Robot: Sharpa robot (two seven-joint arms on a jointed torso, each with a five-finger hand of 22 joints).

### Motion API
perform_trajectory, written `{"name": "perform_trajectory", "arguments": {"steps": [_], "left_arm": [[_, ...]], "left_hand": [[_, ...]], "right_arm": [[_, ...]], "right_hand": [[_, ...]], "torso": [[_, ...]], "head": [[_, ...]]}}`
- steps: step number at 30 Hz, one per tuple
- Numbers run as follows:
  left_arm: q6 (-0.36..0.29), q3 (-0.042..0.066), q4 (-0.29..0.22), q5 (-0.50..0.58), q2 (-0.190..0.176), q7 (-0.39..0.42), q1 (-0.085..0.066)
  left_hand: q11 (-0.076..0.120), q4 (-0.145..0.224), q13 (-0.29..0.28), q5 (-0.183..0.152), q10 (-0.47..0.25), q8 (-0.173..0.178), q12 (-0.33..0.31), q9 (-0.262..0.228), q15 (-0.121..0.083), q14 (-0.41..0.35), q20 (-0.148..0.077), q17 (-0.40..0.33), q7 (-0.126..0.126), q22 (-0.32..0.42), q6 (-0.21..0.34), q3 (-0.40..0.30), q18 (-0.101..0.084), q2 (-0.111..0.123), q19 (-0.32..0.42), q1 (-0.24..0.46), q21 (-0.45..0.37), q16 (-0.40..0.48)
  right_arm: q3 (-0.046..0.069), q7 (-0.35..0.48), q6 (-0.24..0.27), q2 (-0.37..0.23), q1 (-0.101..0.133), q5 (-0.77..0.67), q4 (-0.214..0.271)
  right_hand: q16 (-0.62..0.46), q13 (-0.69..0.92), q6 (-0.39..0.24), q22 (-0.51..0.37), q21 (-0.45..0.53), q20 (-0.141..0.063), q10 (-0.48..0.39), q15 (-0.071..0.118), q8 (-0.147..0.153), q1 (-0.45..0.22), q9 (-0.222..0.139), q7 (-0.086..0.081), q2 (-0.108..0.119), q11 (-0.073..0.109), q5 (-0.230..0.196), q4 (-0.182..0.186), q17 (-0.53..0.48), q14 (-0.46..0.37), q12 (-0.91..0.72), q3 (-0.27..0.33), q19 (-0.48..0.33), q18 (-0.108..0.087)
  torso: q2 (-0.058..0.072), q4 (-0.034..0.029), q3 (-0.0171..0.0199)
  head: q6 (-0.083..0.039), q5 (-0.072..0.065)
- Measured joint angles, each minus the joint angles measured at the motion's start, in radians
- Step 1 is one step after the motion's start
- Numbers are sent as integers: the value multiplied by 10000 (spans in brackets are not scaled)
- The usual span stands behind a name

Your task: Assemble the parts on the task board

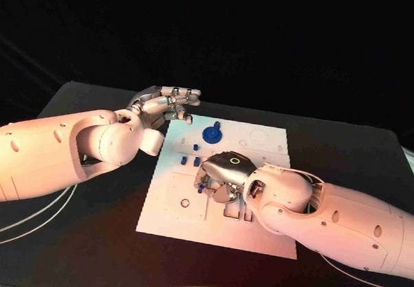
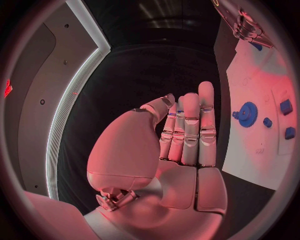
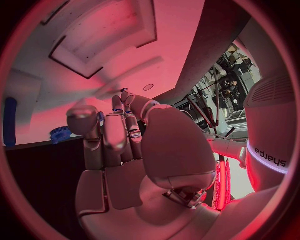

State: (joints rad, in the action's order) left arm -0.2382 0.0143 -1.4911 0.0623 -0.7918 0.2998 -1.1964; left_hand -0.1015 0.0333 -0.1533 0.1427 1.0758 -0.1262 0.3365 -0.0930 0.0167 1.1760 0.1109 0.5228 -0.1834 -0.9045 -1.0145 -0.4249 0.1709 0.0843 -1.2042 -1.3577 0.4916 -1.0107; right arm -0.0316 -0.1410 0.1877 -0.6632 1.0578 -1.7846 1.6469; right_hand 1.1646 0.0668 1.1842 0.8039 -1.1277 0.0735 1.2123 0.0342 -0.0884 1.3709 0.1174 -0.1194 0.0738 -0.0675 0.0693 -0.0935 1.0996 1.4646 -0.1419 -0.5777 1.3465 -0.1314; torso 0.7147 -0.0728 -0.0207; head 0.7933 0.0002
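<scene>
The white task board [image 1: 258, 228] lies in the middle of the black table. A blue gear [image 1: 211, 133] sits near its far left part, with small blue parts [image 1: 195, 146] beside it. My left hand [image 1: 166, 101] hovers off the board's far left corner, fingers straight and side by side, holding nothing [image 2: 184, 135]. The left wrist view shows the gear [image 2: 248, 114] and a small blue part [image 2: 286, 106] on the board [image 2: 250, 150]. My right hand [image 1: 222, 174] is over the board's middle, fingers bent down above it. They hide what lies beneath. The right wrist view shows that hand [image 3: 125, 145] close to the gear [image 3: 60, 134].
Black table [image 1: 77, 240] surrounds the board on all sides. My left forearm [image 1: 36, 153] lies along the board's left side, and my right forearm [image 1: 358, 228] crosses its near right corner. Thin cables [image 1: 19, 224] trail under the left arm.
</scene>
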Motion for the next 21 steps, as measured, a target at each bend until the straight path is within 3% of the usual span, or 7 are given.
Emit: {"name": "perform_trajectory", "arguments": {"steps": [4,9,15,21], "left_arm": [[2,0,0,-1,0,-3,0],[2,0,0,-1,5,-4,0],[1,0,1,-2,5,-6,0],[1,0,1,-2,4,-12,0]], "left_hand": [[0,0,1,0,0,0,0,0,0,0,0,0,0,0,0,0,1,0,0,0,0,0],[0,0,-11,0,0,0,45,0,0,0,0,0,0,0,0,0,0,0,0,0,0,0],[0,0,-11,0,0,-23,45,-1,1,-1,0,-2,0,-1,0,0,0,0,0,0,0,0],[0,0,-10,0,0,-38,45,-1,1,-1,0,-11,0,-1,0,-1,0,0,0,0,0,0]], "right_arm": [[-10,-37,-35,23,-2,-36,25],[-44,-129,-139,72,-16,-79,29],[-63,-225,-212,108,-11,-82,11],[-74,-253,-177,108,-11,-70,0]], "right_hand": [[0,0,-11,0,0,0,0,0,11,-42,6,-10,-13,0,-5,0,0,0,0,1,0,0],[58,17,-205,-1,0,20,-29,-99,88,-359,20,-149,71,25,168,61,43,25,165,229,20,0],[-1,-17,-773,-278,99,174,-587,-275,241,-858,-86,-271,261,-175,297,232,-121,21,399,795,-99,1],[-148,-62,-1703,-900,529,385,-1625,-414,241,-808,-335,-374,425,-351,212,197,-338,19,741,1164,-311,0]], "torso": [[-1,0,-2],[-1,0,-1],[-1,-2,-2],[-1,-1,-3]], "head": [[-11,0],[-17,-11],[-18,-17],[-16,-1]]}}
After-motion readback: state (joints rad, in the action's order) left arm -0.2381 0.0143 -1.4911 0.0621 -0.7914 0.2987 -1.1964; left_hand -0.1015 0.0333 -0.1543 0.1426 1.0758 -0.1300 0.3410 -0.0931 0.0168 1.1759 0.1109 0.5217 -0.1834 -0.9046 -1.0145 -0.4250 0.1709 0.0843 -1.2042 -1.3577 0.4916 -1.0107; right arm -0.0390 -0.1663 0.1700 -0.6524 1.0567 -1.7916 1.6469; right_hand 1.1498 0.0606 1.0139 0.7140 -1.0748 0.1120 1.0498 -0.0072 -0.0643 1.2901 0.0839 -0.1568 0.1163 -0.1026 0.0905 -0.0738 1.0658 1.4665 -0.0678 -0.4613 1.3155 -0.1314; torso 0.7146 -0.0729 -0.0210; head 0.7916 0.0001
